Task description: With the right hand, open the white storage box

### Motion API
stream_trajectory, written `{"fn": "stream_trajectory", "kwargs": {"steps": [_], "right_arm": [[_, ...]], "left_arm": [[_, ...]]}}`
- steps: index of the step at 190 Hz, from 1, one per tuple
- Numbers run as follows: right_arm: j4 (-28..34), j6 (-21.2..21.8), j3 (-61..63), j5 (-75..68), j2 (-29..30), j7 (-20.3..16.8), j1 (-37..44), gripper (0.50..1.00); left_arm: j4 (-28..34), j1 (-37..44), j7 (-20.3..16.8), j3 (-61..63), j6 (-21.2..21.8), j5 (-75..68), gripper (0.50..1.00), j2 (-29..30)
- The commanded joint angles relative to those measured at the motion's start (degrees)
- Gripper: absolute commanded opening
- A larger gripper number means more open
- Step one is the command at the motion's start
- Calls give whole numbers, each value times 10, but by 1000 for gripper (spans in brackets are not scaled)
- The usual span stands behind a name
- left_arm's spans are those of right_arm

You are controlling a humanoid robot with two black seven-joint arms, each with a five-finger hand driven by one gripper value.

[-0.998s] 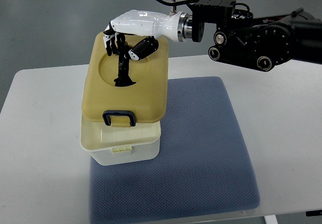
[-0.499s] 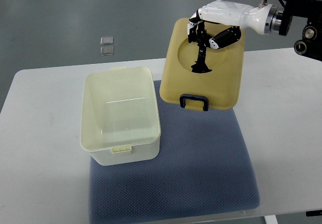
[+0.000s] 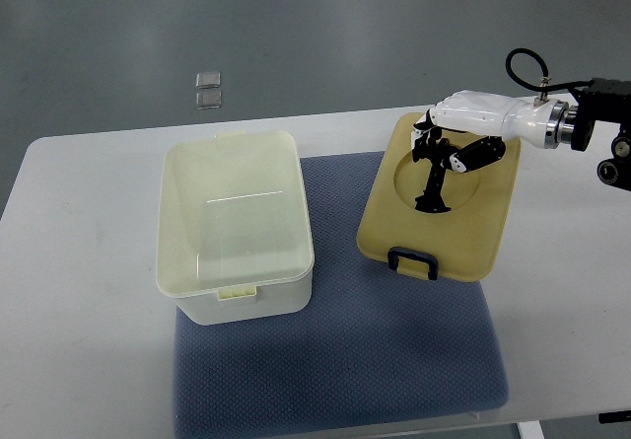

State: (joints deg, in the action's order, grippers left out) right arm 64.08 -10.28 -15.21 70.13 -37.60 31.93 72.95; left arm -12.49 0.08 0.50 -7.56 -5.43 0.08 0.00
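Observation:
The white storage box [image 3: 237,281] stands open on the left part of the blue mat, its inside empty. Its tan lid [image 3: 478,227] with a black front latch [image 3: 413,262] is held to the right, partly over the mat and partly over the table. My right hand [image 3: 434,148] comes in from the right edge and its fingers are curled around the black handle [image 3: 432,190] in the lid's round recess. The lid sits low, just above the surface. The left arm is not in view.
A blue-grey mat [image 3: 394,360] covers the middle of the white table [image 3: 79,311]. Two small clear squares [image 3: 208,88] lie on the floor beyond the table's far edge. The table's right edge is near my arm.
My right hand has carried the lid off the box, to the right and then down over the mat's right edge. The box now stands open.

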Motion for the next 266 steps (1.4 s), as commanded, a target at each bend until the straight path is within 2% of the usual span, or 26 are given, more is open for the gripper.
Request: {"fn": "stream_trajectory", "kwargs": {"steps": [1, 45, 46, 48, 49, 50, 51, 52, 53, 54, 55, 56, 57, 70, 73, 75, 99, 140, 152, 169, 195, 214, 225, 248, 266], "right_arm": [[-10, -10, -1, 0, 39, 0, -16, 500], [-63, -18, -1, 0, 117, 1, -40, 502], [-66, -19, -1, 0, 119, 0, -40, 557], [-66, -19, -1, 0, 119, 0, -40, 558], [-69, -20, -1, 0, 121, 0, -42, 614], [-69, -20, -1, 0, 121, 0, -42, 615], [-70, -21, -1, 0, 124, 0, -42, 680], [-70, -21, -1, 0, 124, 0, -42, 680], [-72, -22, -1, 0, 126, 0, -44, 745], [-72, -22, -1, 0, 126, 0, -44, 746], [-73, -23, -1, 0, 126, 0, -45, 786], [-73, -23, -1, 0, 126, 0, -45, 787], [-74, -24, -1, 0, 128, 0, -45, 817], [-75, -25, -2, 0, 132, -1, -46, 872], [-75, -24, -2, 0, 131, -1, -46, 917], [-75, -23, -2, 1, 131, -2, -45, 930], [-75, -18, -7, 12, 117, -1, -41, 930], [-58, -11, -9, 43, 49, 14, -34, 930], [-58, 27, -16, 67, 22, 11, -27, 930], [-60, 107, -5, 70, -16, 9, 15, 928], [-63, 146, 103, -32, -36, 1, 54, 928], [-67, 227, 207, -189, -36, -45, 53, 928], [-70, 249, 261, -283, -27, -77, 47, 928], [-78, 248, 359, -502, 15, -150, -3, 928], [-92, 244, 418, -640, 51, -174, -37, 930]], "left_arm": [[2, 0, 0, 1, 1, 0, 1000, 0], [6, 0, 1, -3, 1, 0, 1000, 0], [7, -1, 1, -3, 1, 0, 1000, 0], [7, -1, 1, -3, 1, 0, 1000, 0], [7, -1, 1, -3, 1, 0, 1000, 0], [7, -1, 1, -3, 1, 0, 1000, 0], [7, -1, 1, -3, 1, 0, 1000, 0], [7, -1, 1, -3, 1, 0, 1000, 0], [7, -1, 1, -3, 1, 0, 1000, 0], [7, -1, 1, -3, 1, 0, 1000, 0], [7, -1, 1, -3, 1, 0, 1000, 0], [7, -1, 1, -3, 1, 0, 1000, 0], [7, -1, 1, -3, 1, 1, 1000, 0], [7, 0, 1, -3, 1, 0, 1000, 0], [7, 0, 1, -3, 1, 1, 1000, 0], [6, 0, 1, -3, 1, 0, 1000, 0], [6, 0, 1, -3, 1, 0, 1000, 0], [7, 0, 1, -3, 1, 0, 1000, 0], [7, -1, 1, -3, 1, 0, 1000, 0], [8, -1, 1, -3, 1, 0, 1000, 0], [7, -1, 2, -2, 1, 0, 1000, 0], [8, -1, 2, -3, 1, 0, 1000, 0], [9, -1, 2, -3, 1, 0, 1000, 0], [9, -1, 2, -3, 1, 0, 1000, 0], [9, -1, 2, -3, 1, 0, 1000, 0]]}}
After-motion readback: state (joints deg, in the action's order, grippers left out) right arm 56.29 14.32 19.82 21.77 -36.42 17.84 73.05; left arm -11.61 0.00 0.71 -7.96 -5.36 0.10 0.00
